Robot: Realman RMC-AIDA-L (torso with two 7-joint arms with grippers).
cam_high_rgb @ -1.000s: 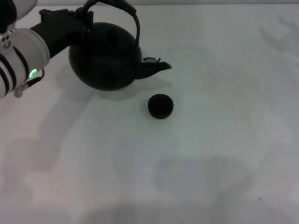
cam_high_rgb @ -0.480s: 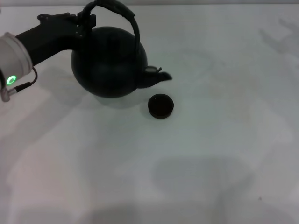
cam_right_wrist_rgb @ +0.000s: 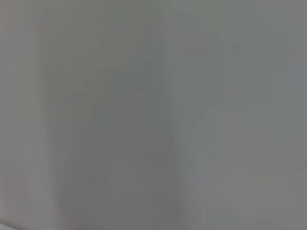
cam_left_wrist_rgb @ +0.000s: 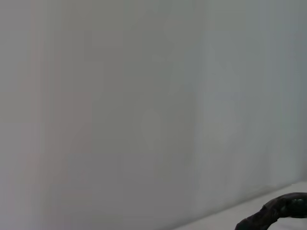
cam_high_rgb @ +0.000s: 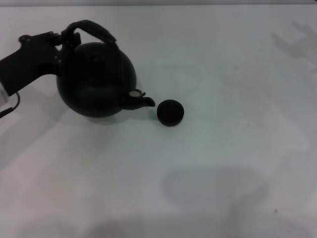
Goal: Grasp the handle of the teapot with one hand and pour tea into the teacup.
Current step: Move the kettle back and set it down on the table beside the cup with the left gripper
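Head view: my left gripper [cam_high_rgb: 63, 40] is closed on the handle [cam_high_rgb: 94, 30] of the teapot [cam_high_rgb: 96, 79], at the handle's left end where the bail meets the body; the fingers themselves are dark against dark, so I judge the closure from the pot riding with my arm rather than from seeing the pads. The teapot sits left of centre on the white table [cam_high_rgb: 233, 148], tipped so its spout [cam_high_rgb: 138, 100] points right and down. The teacup [cam_high_rgb: 170, 112] stands upright just beside the spout tip, to its right and slightly nearer me, apart from it by a narrow gap. Relation that matters: spout-to-cup line runs left to right, the spout tip is short of the cup's rim and not over its mouth, and I judge the pot is moving away from the cup, to be set down on the left. My left arm is the only one near; the right gripper is not in view, and its wrist view shows only blank grey. Left wrist view shows a short dark stretch of the handle at the frame edge, nothing else. Versus 0.5 s ago: the pot has come lower and leftward in the head view, and the spout has dropped from above the cup to level with it. The cup has not moved.
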